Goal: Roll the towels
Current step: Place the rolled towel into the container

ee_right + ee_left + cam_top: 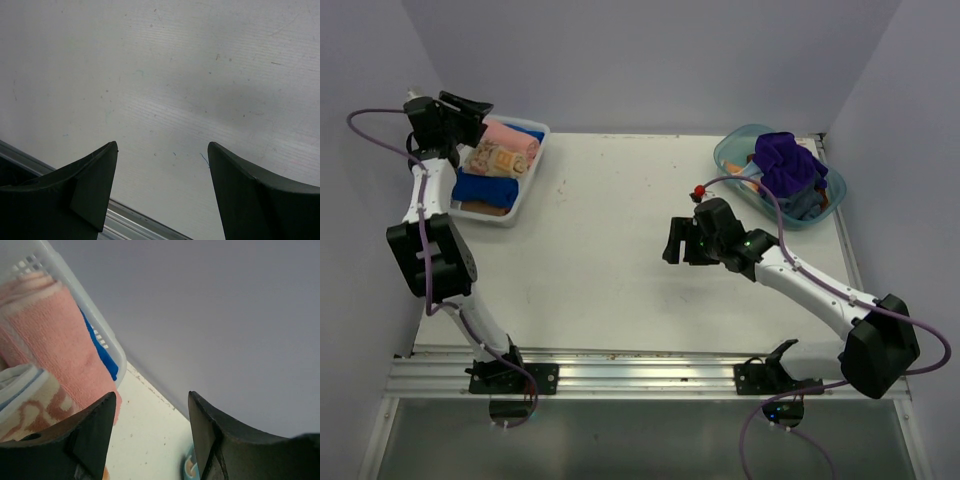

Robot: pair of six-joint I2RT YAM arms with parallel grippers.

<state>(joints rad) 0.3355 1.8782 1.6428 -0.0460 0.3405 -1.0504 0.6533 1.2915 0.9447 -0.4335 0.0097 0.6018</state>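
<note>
Rolled towels lie in the white mesh basket [525, 190] at the far left, among them a pink one [515, 140], a cream and orange printed one [500, 160] and a royal blue one [483, 188]. My left gripper [468, 108] hovers over the basket's far left corner, open, with nothing between its fingers. Its wrist view shows the pink roll [55, 335], the printed roll [25, 400] and a strip of blue towel [100, 352] beside the left gripper [152, 400]. A purple towel [790, 165] is heaped in the teal tub [735, 155]. My right gripper [682, 240] [162, 147] stands open above bare table.
More cloth, blue and orange, lies under the purple towel in the tub at the back right. The table [610, 230] is walled at the back and both sides. A metal rail [640, 375] [130, 215] runs along its near edge.
</note>
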